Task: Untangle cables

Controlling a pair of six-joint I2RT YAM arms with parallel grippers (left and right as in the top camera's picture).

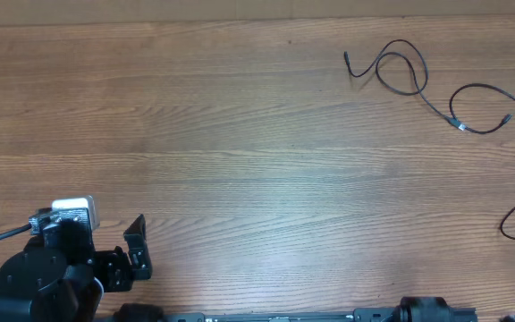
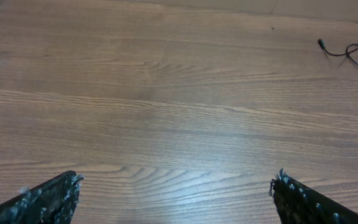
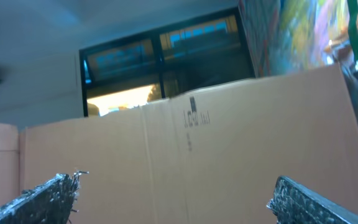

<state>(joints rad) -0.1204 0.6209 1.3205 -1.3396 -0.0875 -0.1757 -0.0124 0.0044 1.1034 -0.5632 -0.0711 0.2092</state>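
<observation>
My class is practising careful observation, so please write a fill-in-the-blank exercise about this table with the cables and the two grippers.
1. Seen from overhead, all the cables lie in the ____ half of the table.
2. The left gripper has jaws standing ____.
3. The right gripper faces a brown ____ panel.
Missing words: right; open; cardboard.

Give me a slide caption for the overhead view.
Loose black cables lie scattered on the right of the wooden table; the left hand sits open at front left.
</observation>
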